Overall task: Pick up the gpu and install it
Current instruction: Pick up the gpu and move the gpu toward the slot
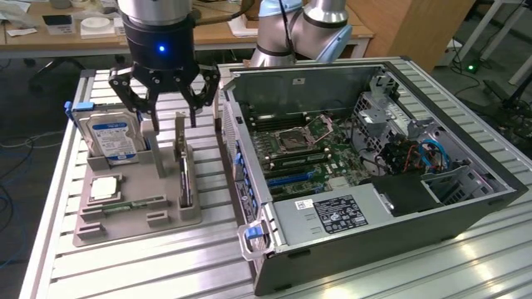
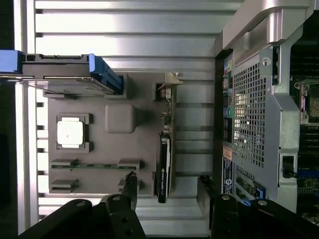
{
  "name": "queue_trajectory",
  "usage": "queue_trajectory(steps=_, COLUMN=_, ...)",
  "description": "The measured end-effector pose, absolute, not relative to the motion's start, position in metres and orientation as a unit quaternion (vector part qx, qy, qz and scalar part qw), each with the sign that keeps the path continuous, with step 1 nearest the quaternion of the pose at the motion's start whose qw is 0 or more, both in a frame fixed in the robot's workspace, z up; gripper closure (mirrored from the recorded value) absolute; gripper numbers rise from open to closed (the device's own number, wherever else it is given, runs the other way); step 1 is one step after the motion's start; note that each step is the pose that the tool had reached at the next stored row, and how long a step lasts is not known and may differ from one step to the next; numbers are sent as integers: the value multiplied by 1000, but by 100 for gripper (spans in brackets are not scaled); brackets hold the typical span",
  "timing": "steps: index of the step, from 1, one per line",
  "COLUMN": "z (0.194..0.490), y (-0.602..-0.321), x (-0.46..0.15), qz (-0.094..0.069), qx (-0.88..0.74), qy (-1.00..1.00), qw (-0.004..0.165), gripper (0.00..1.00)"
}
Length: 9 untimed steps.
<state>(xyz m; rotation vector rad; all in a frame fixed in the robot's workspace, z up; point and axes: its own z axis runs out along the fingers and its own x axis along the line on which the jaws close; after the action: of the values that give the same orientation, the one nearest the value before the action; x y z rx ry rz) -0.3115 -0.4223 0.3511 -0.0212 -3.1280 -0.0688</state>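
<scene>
Claw [image 1: 171, 116] hangs over the grey parts tray [image 1: 124, 229], jaws spread wide, nothing between them. Clear air shows between the fingertips [image 1: 146, 116] and everything below.

Directly beneath: the gpu [image 1: 182, 167], standing on its long edge in a slot on the side of the tray that faces the computer case [image 1: 399, 240]. Not touched, not lifted.

Wrist view gives the key relation. The gpu [image 2: 164, 162] appears edge-on as a thin strip, and the two fingers [image 2: 130, 186] stand one on each side of that strip's line, so the claw [image 2: 167, 190] straddles the card's thickness. The card's long axis runs square to the line joining the fingers. Silver bracket [image 2: 172, 79] sits at the end away from the fingers in that view; the black cooler sits at the end near them. Exactly which point along the card the claw stands over, I cannot fix from these two views.

Further out on the tray, on the side away from the case: a hard drive [image 1: 112, 137] upright in its blue caddy, a processor [image 1: 104, 187] lying flat, a memory stick [image 1: 129, 204] lying in its groove.

Beyond the tray, on the exterior view's right, the case lies open on the slatted desk [image 1: 166, 268], motherboard [image 1: 308, 152] exposed, just beside the tray. My reading: the card is yet to be picked.
</scene>
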Motion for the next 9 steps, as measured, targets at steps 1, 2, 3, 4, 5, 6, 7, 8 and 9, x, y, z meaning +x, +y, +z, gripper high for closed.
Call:
queue_trajectory(steps=1, z=349, y=-422, x=-311, qz=-22, qx=-7, qy=-1000, qw=8, gripper=40)
queue_trajectory(steps=2, z=348, y=-421, x=-310, qz=-22, qx=-7, qy=-1000, qw=9, gripper=40)
queue_trajectory(steps=3, z=346, y=-421, x=-310, qz=-22, qx=-7, qy=-1000, qw=9, gripper=40)
queue_trajectory(steps=4, z=345, y=-420, x=-310, qz=-22, qx=-7, qy=-1000, qw=9, gripper=40)
queue_trajectory(steps=5, z=343, y=-419, x=-310, qz=-22, qx=-7, qy=-1000, qw=9, gripper=40)
queue_trajectory(steps=6, z=341, y=-419, x=-310, qz=-22, qx=-7, qy=-1000, qw=9, gripper=40)
queue_trajectory(steps=7, z=339, y=-419, x=-310, qz=-21, qx=-7, qy=-1000, qw=10, gripper=40)
queue_trajectory(steps=8, z=338, y=-419, x=-310, qz=-21, qx=-7, qy=-1000, qw=10, gripper=40)
queue_trajectory(steps=9, z=336, y=-419, x=-310, qz=-21, qx=-7, qy=-1000, qw=9, gripper=40)
